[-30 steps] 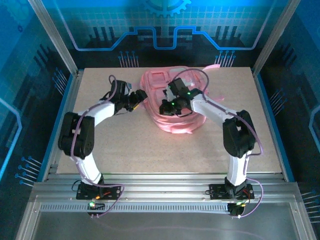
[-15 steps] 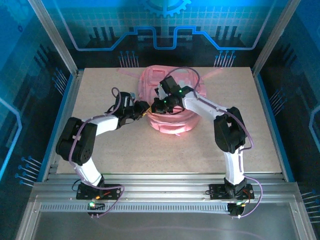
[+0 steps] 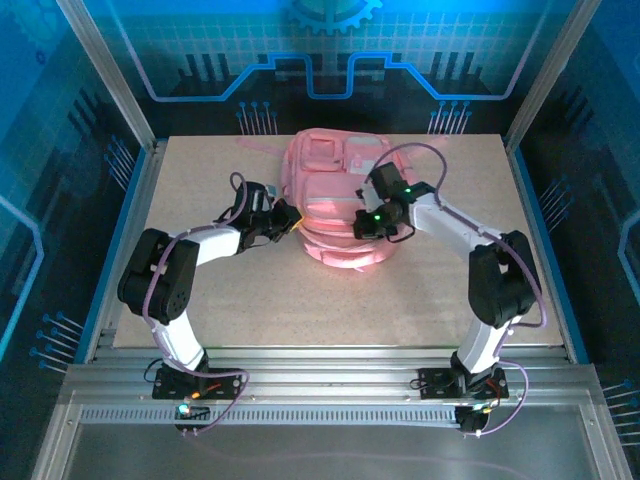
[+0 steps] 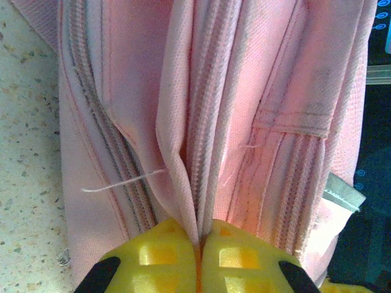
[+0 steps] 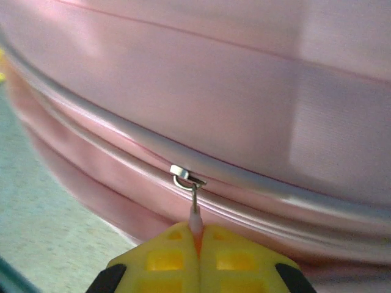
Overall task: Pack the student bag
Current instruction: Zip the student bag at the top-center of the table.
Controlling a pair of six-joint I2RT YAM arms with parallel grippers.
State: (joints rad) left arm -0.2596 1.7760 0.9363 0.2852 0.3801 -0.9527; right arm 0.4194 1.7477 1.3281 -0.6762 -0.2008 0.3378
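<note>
Left gripper (image 4: pixel 199 244) pinches a fabric fold (image 4: pixel 176 177) of the pink bag (image 3: pixel 335 185) at centre frame, while right gripper (image 5: pixel 197 235) clamps its zip pull (image 5: pixel 194 213).

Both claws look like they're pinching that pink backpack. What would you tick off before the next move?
1. Right gripper shut on the zip pull: ok.
2. Left gripper shut on a fabric fold beside the zip: ok.
3. Zip slider in line with the pull, not twisted: not ok, the pull sticks out sideways from the zip.
4. Loose thread away from the zip teeth: not ok, it lies across one zip track and might snag.
5. Pink backpack lying flat on the table: ok.
6. How far the zip is open: cannot tell.
</note>
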